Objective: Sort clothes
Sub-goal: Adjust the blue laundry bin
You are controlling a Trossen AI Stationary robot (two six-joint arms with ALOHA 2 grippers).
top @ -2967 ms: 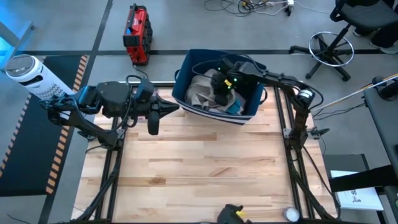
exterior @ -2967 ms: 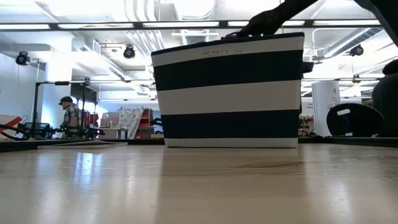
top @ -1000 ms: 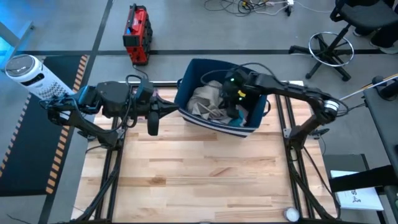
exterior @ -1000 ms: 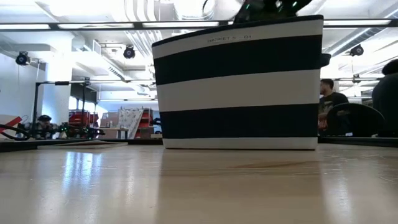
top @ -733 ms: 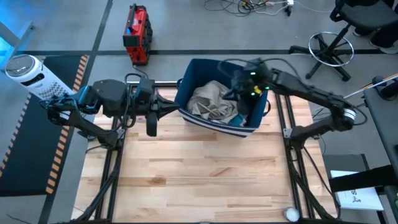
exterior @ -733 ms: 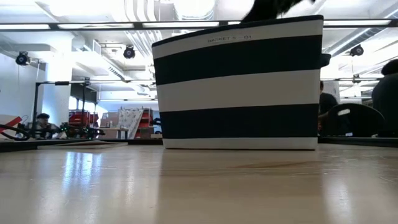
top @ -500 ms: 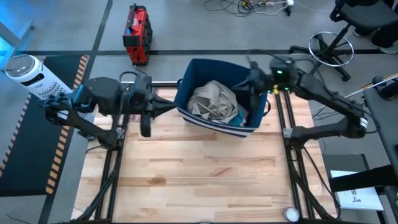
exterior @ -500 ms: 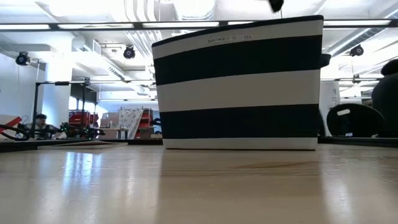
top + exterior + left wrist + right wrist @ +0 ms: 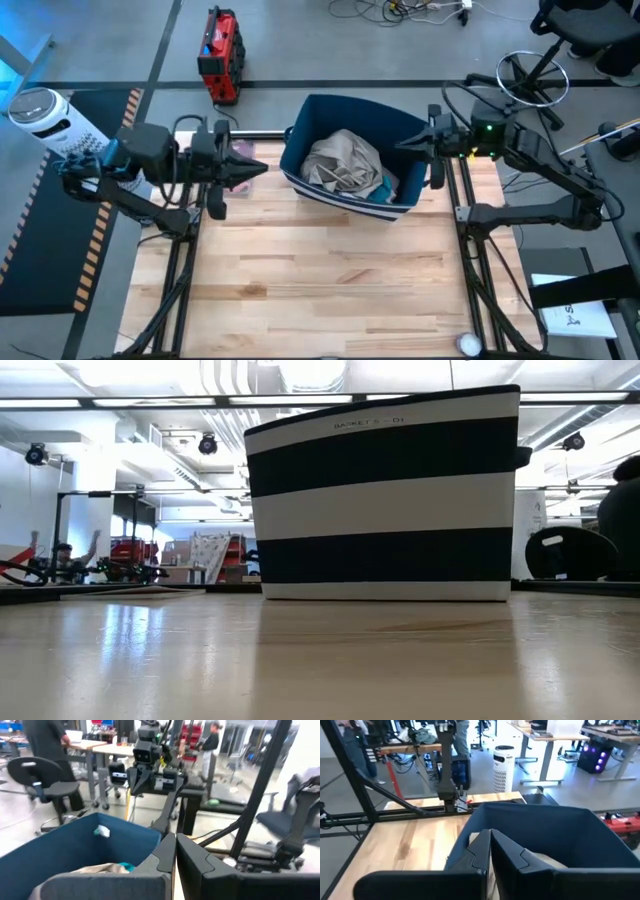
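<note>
Wooden table (image 9: 320, 270), clothes (image 9: 345, 165) heaped in the striped bin (image 9: 410, 125), apparently untouched, clenched empty left gripper (image 9: 262, 167) and right gripper (image 9: 400, 146) flanking.

Striped navy bin (image 9: 410, 120) on wooden table (image 9: 320, 270)

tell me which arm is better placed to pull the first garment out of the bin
Slightly the right, as a judgement. The right gripper hangs just at the bin rim beside the grey-beige garment; the left gripper sits just outside the opposite wall. Both are shut and empty.
</note>
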